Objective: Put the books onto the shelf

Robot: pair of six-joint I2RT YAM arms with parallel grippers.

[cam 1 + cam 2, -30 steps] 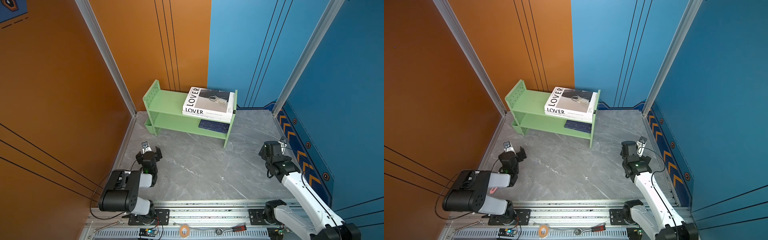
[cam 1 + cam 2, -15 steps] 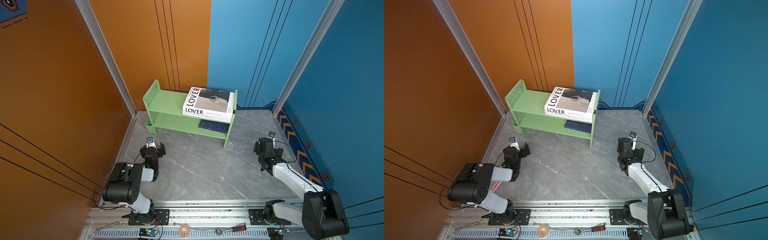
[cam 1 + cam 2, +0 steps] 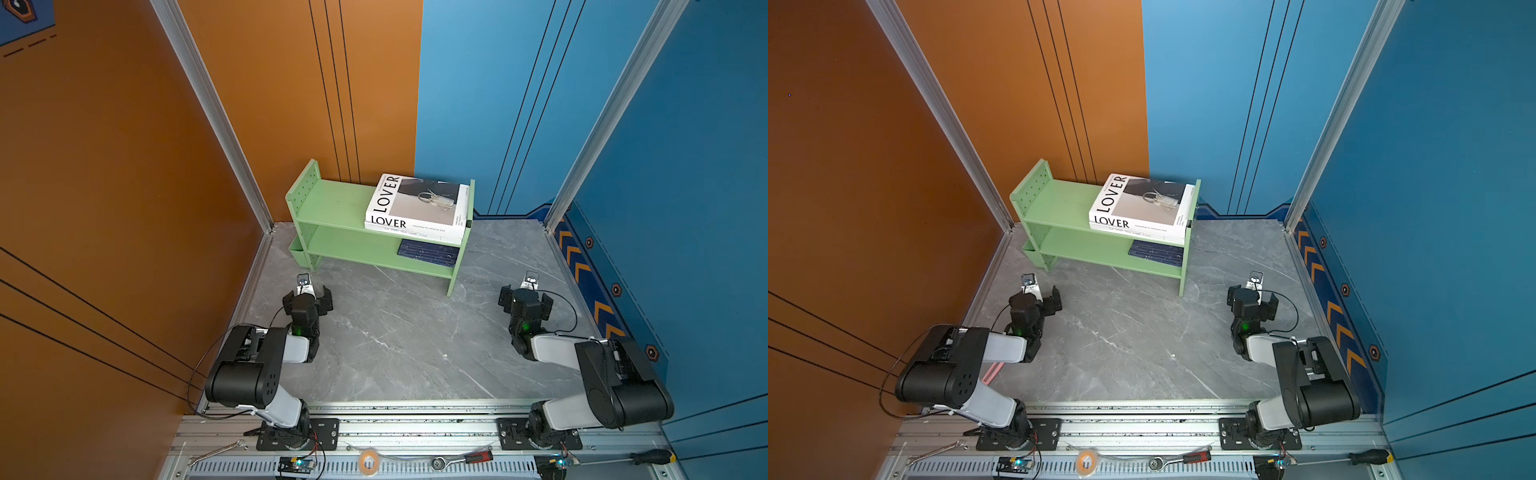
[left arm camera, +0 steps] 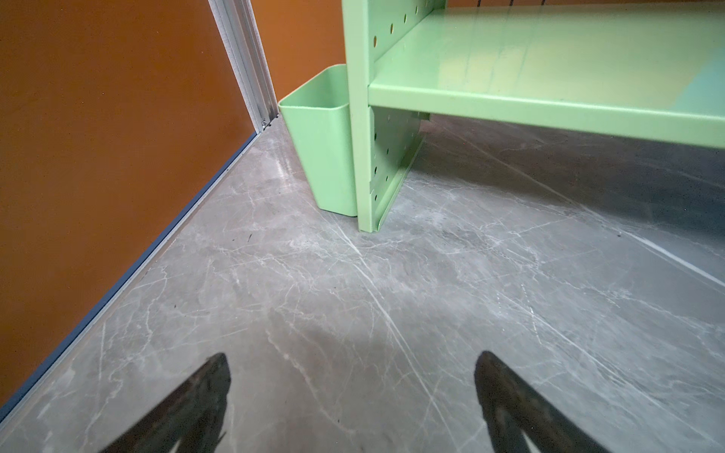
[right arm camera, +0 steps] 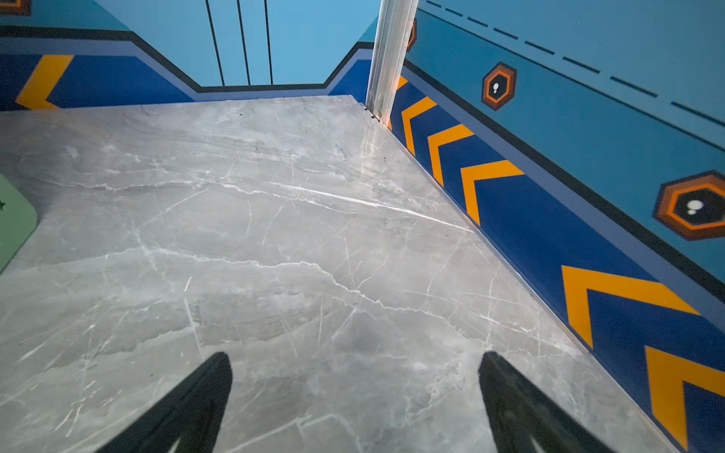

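Observation:
The light green shelf (image 3: 332, 208) (image 3: 1059, 205) stands at the back of the grey table. A white book lettered "LOVER" (image 3: 417, 203) (image 3: 1142, 203) lies on its top tier, stacked on another white book (image 3: 415, 236). Navy books (image 3: 428, 252) (image 3: 1156, 252) lie flat on the lower tier. My left gripper (image 3: 308, 297) (image 3: 1038, 301) (image 4: 353, 355) hovers low in front of the shelf's left leg, open and empty. Near the blue wall, my right gripper (image 3: 525, 299) (image 3: 1252, 301) (image 5: 356, 354) is open and empty over bare table.
A small green bin (image 4: 321, 137) hangs on the shelf's left side, close to the orange wall (image 4: 98, 117). The blue wall (image 5: 549, 196) borders the table on the right. A wrench (image 3: 214, 453), tape roll (image 3: 368, 459) and screwdriver (image 3: 623, 459) lie on the front rail.
The right arm has folded in toward the front rail, its gripper dropping lower. Both grippers stay open and empty. The books and shelf have not moved.

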